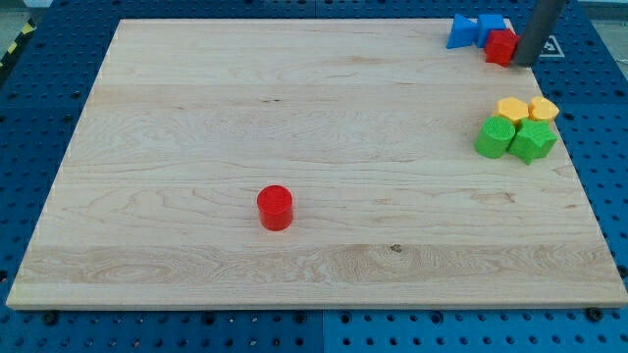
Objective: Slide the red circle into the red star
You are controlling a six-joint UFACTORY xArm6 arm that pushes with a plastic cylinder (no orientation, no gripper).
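The red circle (276,207) stands alone on the wooden board, left of centre toward the view's bottom. The red star (501,46) sits at the view's top right, touching two blue blocks. My tip (523,61) is at the star's right side, close to or touching it. The tip is far from the red circle.
Two blue blocks (460,30) (491,25) lie just left of and above the red star. A cluster at the right edge holds two yellow blocks (511,108) (543,108) and two green blocks (495,136) (533,140). The board (245,98) is ringed by a blue pegboard.
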